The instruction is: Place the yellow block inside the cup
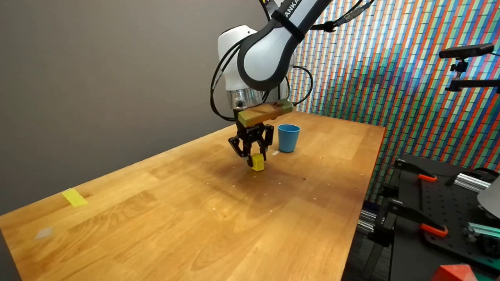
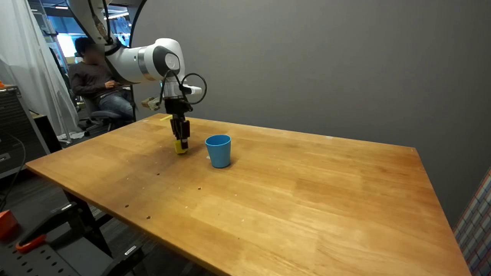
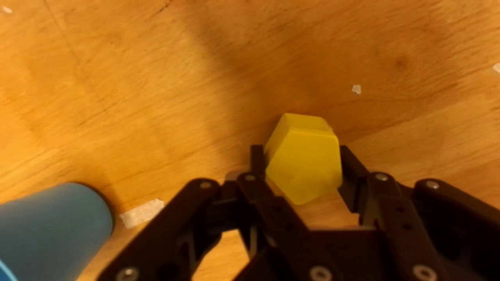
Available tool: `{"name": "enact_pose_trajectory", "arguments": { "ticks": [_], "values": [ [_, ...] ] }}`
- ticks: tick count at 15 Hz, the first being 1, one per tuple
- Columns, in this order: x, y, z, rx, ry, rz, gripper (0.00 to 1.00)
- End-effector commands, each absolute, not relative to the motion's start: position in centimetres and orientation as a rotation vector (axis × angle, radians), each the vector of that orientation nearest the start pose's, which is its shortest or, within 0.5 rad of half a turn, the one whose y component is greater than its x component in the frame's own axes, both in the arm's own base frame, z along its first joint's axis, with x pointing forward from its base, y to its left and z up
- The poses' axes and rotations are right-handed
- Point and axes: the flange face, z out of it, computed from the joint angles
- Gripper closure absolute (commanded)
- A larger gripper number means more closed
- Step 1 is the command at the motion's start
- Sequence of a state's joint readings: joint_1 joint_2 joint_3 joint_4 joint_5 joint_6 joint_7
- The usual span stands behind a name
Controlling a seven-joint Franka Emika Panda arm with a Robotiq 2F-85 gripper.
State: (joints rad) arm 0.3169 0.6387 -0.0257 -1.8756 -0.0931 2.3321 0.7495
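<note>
"Yellow block (image 1: 258, 162): where is it?"

"Between the fingers (image 3: 258, 160), which pinch it from both sides, low at the table (image 1: 218, 222); whether block and table touch, I can't tell."

"And the step in hand?"

"Grasping, I'd judge. Next it likely wants lifting higher than the cup (image 2: 219, 154), which stands upright nearby, then carrying across and letting go inside."

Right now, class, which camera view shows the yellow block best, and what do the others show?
The wrist view: the yellow block appears largest there, with several faces visible. Both exterior views show it small, partly covered by the tool.
</note>
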Motion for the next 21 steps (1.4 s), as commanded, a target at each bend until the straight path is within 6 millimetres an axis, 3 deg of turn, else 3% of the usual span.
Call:
{"name": "enact_pose_trajectory", "arguments": {
  "ticks": [1, 4, 7, 10, 13, 17, 21],
  "values": [
    [58.4, 18.1, 19.9, -3.239, 0.714, 0.138, 0.78],
    [58.2, 16.7, 24.9, -3.229, 0.861, 0.009, 0.78],
    [58.3, 13.4, 30.6, -3.235, 1.057, -0.144, 0.78],
    [58.0, 10.0, 33.7, -3.235, 1.262, -0.21, 0.78],
    [57.4, 7.6, 33.4, -3.203, 1.411, -0.107, 0.78],
    [57.1, 4.9, 30.0, -3.164, 1.493, -0.001, 0.78],
    [57.4, 3.6, 27.7, -3.138, 1.548, 0.002, 0.78]
  ]
}}
